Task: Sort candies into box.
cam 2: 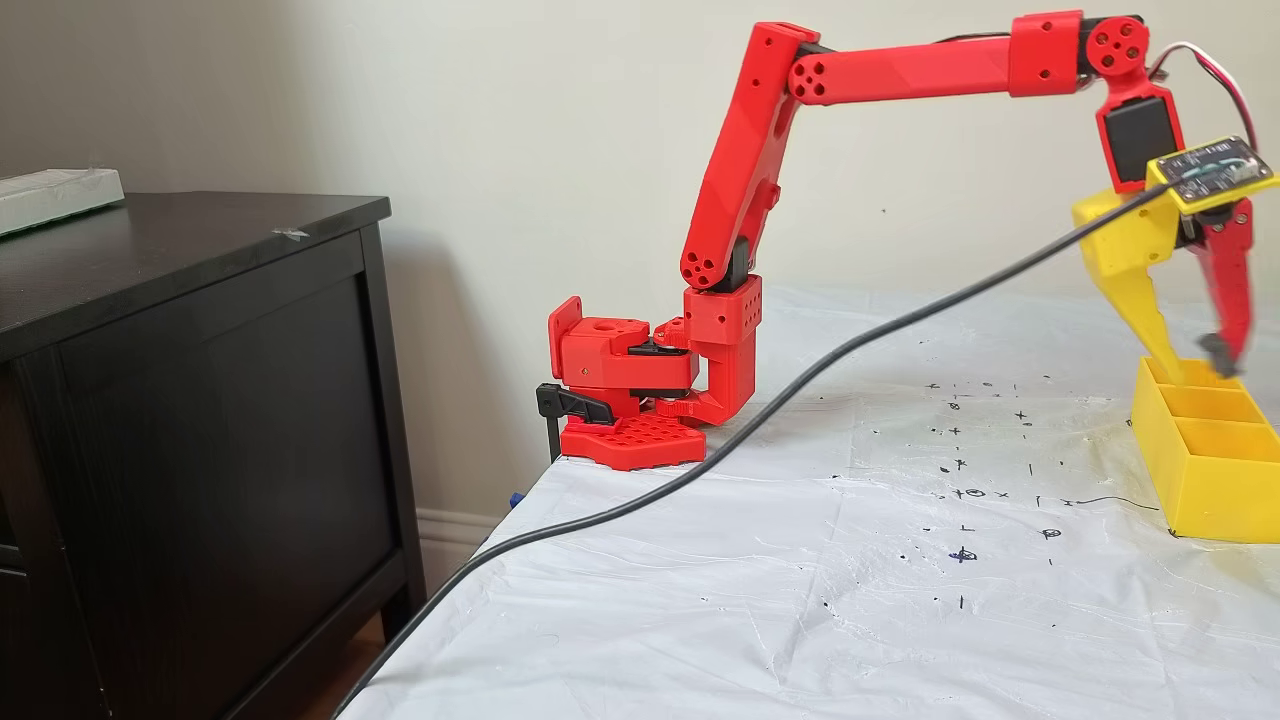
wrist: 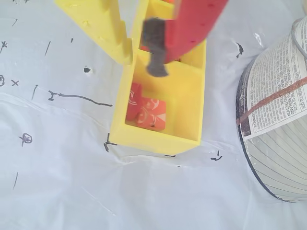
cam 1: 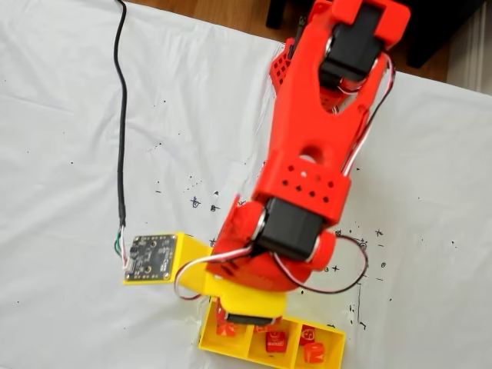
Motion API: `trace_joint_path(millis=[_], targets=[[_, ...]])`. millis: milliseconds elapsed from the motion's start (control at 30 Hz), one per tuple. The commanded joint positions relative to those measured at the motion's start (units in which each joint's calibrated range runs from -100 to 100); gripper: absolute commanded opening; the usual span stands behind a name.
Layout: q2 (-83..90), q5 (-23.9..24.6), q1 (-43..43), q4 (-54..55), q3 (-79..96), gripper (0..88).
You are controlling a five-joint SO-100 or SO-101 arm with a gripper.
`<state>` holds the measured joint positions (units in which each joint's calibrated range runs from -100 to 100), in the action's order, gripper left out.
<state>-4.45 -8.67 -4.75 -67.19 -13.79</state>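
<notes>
In a fixed view from above, the box (cam 1: 231, 344) lies at the bottom edge of the white-covered tabletop (cam 1: 69, 154), its three compartments in a row; the arm (cam 1: 315, 154) reaches down over its left end. One candy (cam 1: 225, 328) shows in the left compartment, partly under the arm, two candies (cam 1: 276, 341) in the middle, and two more (cam 1: 312, 346) in the right, five counted here. A small yellow block with a circuit board (cam 1: 151, 257) sits on the wrist, a black cable (cam 1: 120, 115) running up from it. In the wrist view, the gripper (wrist: 144, 52) hangs over the box (wrist: 158, 141); the yellow finger (wrist: 103, 26) and the red finger with a dark tip (wrist: 156, 48) stand apart, the jaws spread and holding nothing. The near compartment holds two candies, one (wrist: 152, 114) flat and one (wrist: 135, 99) leaning against the left wall; more red shows in the next compartment, too hidden to count. A round printed container (wrist: 278, 105) stands just right of the box. In another fixed view from the side, the arm (cam 2: 900, 70) stretches out from its base (cam 2: 640, 400) at the tabletop's edge, forearm level, wrist bent straight down, the gripper (cam 2: 1195, 360) at the far end of the box (cam 2: 1210, 480). A dark cabinet (cam 2: 200, 400) stands to the left.
</notes>
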Motion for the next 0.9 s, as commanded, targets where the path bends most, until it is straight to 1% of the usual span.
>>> trace_joint_path(millis=[0, 167, 300, 333, 367, 433, 533, 633, 733, 800, 867], targets=[[15.74, 0.20, 0.23, 2.31, 7.73, 0.2], [28.54, 0.39, 2.58, 5.59, 23.84, 0.2], [41.52, -0.34, 6.11, 9.60, 41.41, 0.2], [45.51, -0.44, 7.02, 10.66, 46.60, 0.2], [55.01, -0.78, 8.74, 13.20, 57.98, 0.2], [66.46, -0.88, 10.10, 15.16, 68.54, 0.2], [76.89, -0.15, 11.28, 11.40, 75.37, 0.2], [81.05, 0.29, 12.09, 6.24, 77.55, 0.2], [85.54, 1.07, 13.00, 5.26, 82.11, 0.1], [91.22, 1.71, 13.36, 5.18, 86.48, 0.1], [99.11, 2.15, 13.72, 2.88, 91.12, 0.1]])
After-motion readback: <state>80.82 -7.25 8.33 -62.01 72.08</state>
